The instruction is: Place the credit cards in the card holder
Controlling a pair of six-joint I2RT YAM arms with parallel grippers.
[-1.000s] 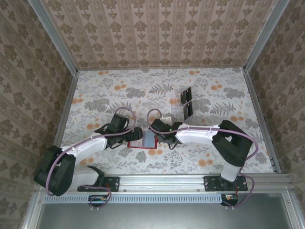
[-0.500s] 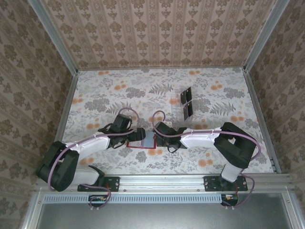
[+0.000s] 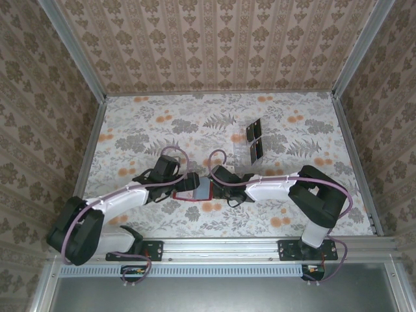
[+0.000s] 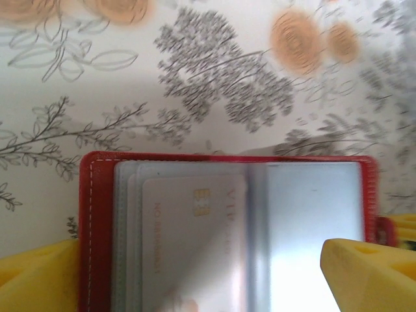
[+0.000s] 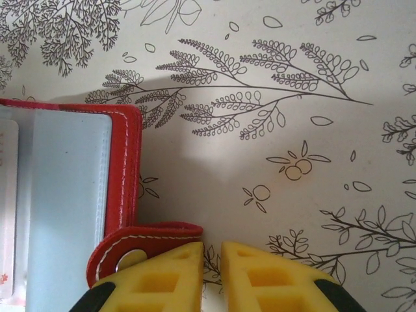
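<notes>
Top view: the open holder lies on the surface between the left end effector and the right end effector. Dark cards stand close together in the rack.

Left wrist: the jaws are wide and empty, straddling the holder. A pale card is sleeved, its print blurred.

Right wrist: the fingers are almost closed on nothing, beside the tab. I cannot tell if they touch it. Pin the tab, I'd say, without dragging it.
</notes>
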